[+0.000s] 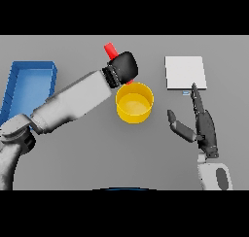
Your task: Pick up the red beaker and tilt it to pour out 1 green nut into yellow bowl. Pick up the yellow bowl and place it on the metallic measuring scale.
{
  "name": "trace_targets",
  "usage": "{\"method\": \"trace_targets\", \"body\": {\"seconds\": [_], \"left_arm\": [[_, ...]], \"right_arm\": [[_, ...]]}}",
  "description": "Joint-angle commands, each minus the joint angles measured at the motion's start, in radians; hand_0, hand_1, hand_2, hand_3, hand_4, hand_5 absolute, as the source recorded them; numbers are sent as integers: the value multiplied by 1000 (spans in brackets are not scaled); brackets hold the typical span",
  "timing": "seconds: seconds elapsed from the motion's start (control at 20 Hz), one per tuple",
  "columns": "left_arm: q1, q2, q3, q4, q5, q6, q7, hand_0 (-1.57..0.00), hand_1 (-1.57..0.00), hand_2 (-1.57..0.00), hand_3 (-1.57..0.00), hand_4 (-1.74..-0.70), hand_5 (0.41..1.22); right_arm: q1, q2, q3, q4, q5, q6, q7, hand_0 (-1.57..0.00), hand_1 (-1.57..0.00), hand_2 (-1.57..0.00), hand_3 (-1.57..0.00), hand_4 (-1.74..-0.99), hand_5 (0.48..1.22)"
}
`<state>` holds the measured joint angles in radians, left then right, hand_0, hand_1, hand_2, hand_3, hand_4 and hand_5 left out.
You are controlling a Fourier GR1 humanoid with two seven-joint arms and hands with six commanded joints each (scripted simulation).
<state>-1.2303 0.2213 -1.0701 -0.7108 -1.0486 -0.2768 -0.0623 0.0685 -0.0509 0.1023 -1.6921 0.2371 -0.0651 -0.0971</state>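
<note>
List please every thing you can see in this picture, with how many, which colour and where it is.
beaker: one, red, behind the bowl, mostly hidden by the left hand
bowl: one, yellow, middle of the table
scale: one, pale metallic square, far right
tray: one, blue, far left
table: one, grey, under everything
left hand: one, dark, wrapped around the beaker above the bowl's rim
right hand: one, dark, fingers straight, in front of the scale
</note>
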Motion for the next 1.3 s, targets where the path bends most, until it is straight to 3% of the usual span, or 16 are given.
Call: {"method": "trace_targets", "body": {"seconds": [0.0,0.45,0.7,0.8,1.0,1.1,1.25], "left_arm": [[-6,5,-27,-4,-17,9,-12,-1571,-1571,-1571,-1571,-1735,1221],[-111,-42,-222,62,-123,36,-38,-1571,-1571,-1571,-1571,-1730,1221],[-161,-61,-287,59,-136,22,-49,-1571,-1571,-1571,-1571,-1720,1221],[-213,-40,-297,81,-131,37,-88,-1571,-1571,-1571,-1571,-1721,1221],[-332,-8,-277,148,-108,72,-93,-1571,-1571,-1571,-1571,-1725,1221],[-395,29,-228,204,-66,111,-93,-1571,-1571,-1571,-1179,-1731,1221],[-475,64,-109,356,50,139,-60,-1571,-1571,-1571,-1370,-1727,1221]], "right_arm": [[19,-1,2,-2,-4,6,-13,1,1,1,1,-1179,627],[7,-13,4,5,23,-3,3,1,1,1,1,-1161,634],[29,-10,8,-13,20,-2,-19,1,1,1,1,-1154,635],[14,7,11,5,21,-12,-6,1,1,1,1,-1153,636],[10,-2,11,1,14,1,-44,1,1,1,1,-1154,654],[19,-8,12,6,19,3,-47,1,1,1,1,-1160,660],[-1,0,12,15,5,9,-48,1,1,1,1,-1160,661]]}}
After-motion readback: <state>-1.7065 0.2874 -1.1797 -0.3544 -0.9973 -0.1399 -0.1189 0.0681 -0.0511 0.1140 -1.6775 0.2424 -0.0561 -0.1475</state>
